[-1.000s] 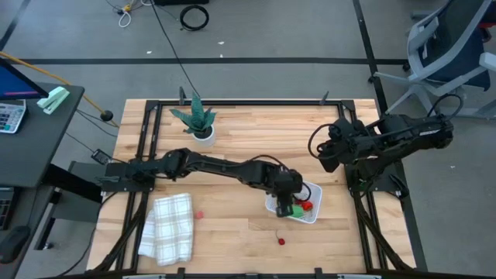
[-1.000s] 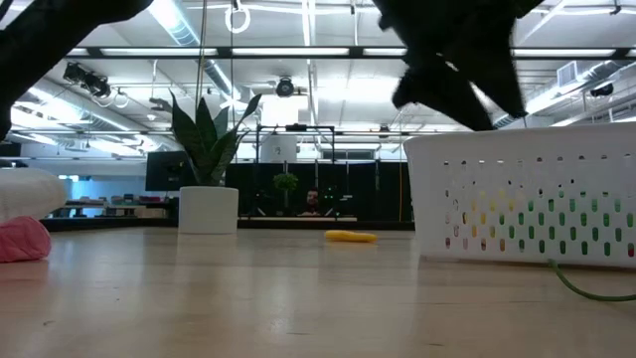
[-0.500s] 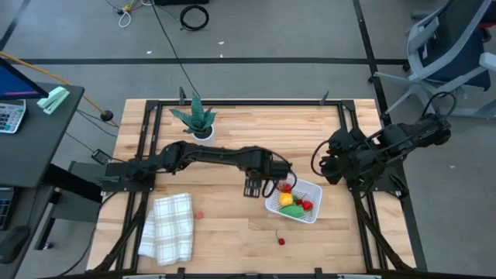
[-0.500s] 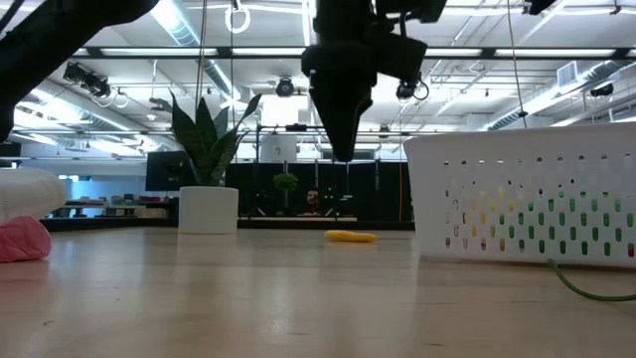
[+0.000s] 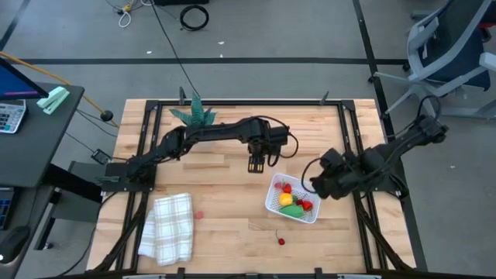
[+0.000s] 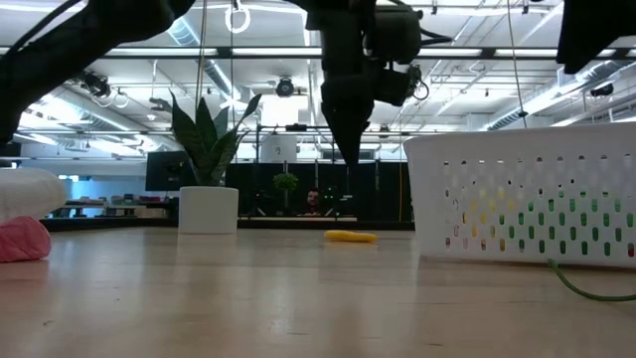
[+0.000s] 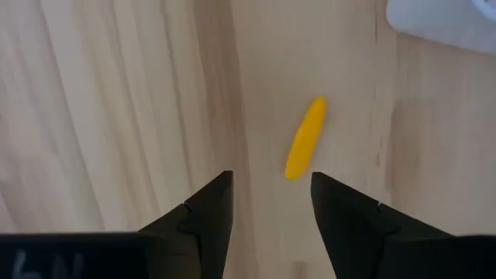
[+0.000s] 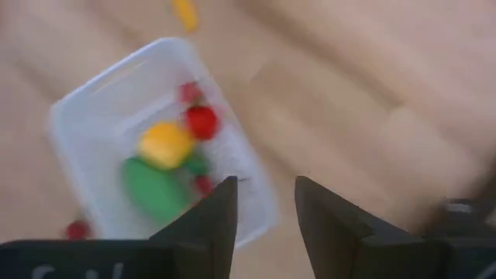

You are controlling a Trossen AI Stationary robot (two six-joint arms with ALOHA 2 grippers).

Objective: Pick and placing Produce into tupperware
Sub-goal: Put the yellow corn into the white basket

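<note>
A: What could trip you up from here?

B: Nearest you, one red piece lies loose on the counter near its front edge, easy to forget. Behind them the container already holds green, yellow and red produce. Your right gripper hangs just beside its right rim, fingers spread and empty; swing it carelessly and you could knock the container.

A: And the left?

B: Your left gripper hovers over the counter's middle, fingers apart, nothing held. The yellow piece lies just ahead of its tips, slightly off-centre and slanted. Descend without lining up and, I'd judge, a finger nudges it away.
</note>
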